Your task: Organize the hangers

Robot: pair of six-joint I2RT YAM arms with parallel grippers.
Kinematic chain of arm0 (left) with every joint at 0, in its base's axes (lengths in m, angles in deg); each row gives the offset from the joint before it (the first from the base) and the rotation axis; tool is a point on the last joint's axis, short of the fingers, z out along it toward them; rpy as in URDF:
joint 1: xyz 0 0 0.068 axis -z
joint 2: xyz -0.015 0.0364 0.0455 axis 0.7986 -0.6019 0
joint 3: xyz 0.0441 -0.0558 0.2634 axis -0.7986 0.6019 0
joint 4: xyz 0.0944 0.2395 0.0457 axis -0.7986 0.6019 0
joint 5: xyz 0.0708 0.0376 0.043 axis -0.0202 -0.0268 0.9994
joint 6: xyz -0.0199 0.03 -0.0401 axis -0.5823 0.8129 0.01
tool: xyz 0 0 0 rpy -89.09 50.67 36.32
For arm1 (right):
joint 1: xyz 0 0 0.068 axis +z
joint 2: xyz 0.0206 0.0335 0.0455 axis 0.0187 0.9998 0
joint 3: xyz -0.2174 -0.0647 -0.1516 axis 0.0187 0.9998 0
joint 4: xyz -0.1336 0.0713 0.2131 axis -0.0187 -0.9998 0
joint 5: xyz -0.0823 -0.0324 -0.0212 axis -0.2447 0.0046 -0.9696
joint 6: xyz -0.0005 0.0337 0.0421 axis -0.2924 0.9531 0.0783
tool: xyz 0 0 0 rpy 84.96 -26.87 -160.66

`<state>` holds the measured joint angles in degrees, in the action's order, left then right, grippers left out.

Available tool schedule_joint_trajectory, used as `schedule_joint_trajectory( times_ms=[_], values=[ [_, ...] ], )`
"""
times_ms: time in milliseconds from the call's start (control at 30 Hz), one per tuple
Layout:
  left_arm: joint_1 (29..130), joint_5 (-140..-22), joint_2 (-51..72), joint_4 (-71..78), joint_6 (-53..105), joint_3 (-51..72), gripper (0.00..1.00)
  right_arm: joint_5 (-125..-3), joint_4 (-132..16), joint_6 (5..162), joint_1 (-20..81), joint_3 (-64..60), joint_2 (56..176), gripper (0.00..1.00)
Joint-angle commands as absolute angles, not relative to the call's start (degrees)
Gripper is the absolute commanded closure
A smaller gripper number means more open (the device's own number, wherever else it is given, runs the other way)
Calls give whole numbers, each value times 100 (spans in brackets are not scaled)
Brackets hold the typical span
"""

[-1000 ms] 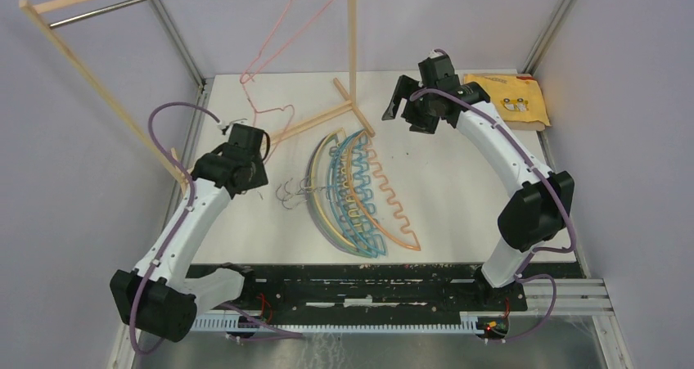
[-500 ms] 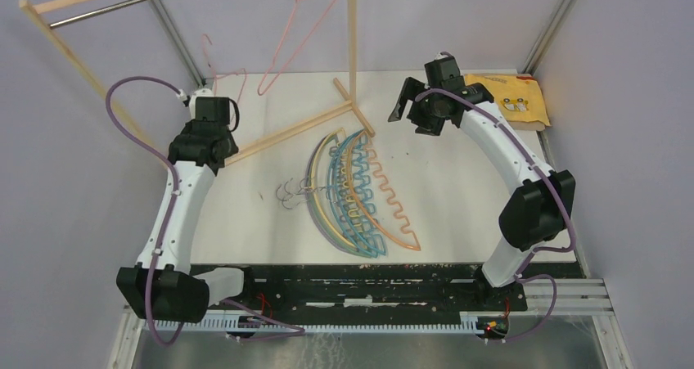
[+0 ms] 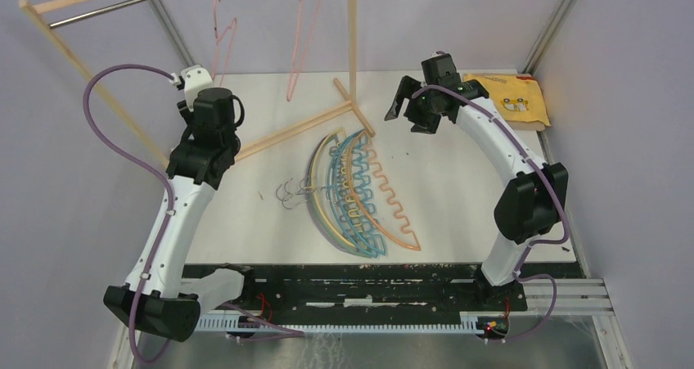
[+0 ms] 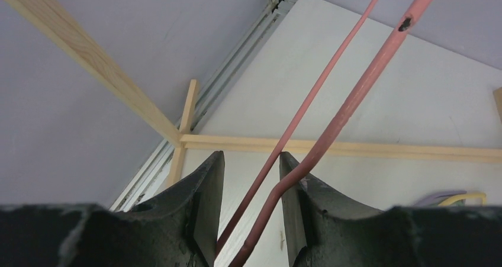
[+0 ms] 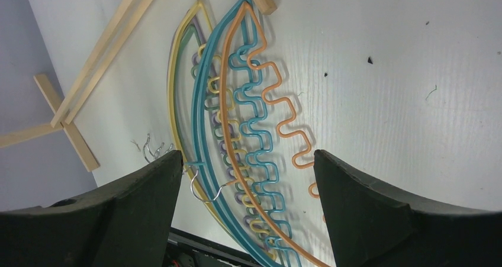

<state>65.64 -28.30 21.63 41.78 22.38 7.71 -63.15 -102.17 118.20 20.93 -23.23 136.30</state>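
Progress is judged early. One pink hanger hangs at the far side just left of the rack's upright post, its top cut off by the picture, so seating on the metal rod cannot be confirmed. A second pink hanger is aloft at far left, two of its strands passing between the fingers of the left gripper, which is closed about it, the thicker strand bearing on one finger; it is not yet on the rod. The rest of the hangers, in yellow, green, purple, teal, blue and orange, lie nested in a curved stack at mid-table, metal hooks bunched on the left. The right gripper is spread wide and empty above the stack's far end, touching nothing. Clearances: the rack's foot bar lies across the table just beyond the stack, its end block almost touching the hanger tips, so room there is tight. The table is bare to the right of the stack. A yellow padded envelope sits in the far right corner, well apart from the work. The slanted wooden side post stands close on the left arm's left.
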Motion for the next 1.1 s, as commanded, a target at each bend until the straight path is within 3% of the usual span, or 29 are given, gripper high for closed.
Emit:
schedule_joint_trajectory(
  times_ms=[0,467,1067],
  values=[
    [6598,-2402,2494,3184,2635,890,97,-6240,-10105,11800,2078,-2657,13663,11],
    [6689,-2925,2726,2004,3075,1297,97,-6286,-10066,11827,2069,-2614,13712,11],
    [6686,-2888,2294,2197,2383,1033,97,-6209,-10026,11780,2008,-2413,13741,11]
  ],
)
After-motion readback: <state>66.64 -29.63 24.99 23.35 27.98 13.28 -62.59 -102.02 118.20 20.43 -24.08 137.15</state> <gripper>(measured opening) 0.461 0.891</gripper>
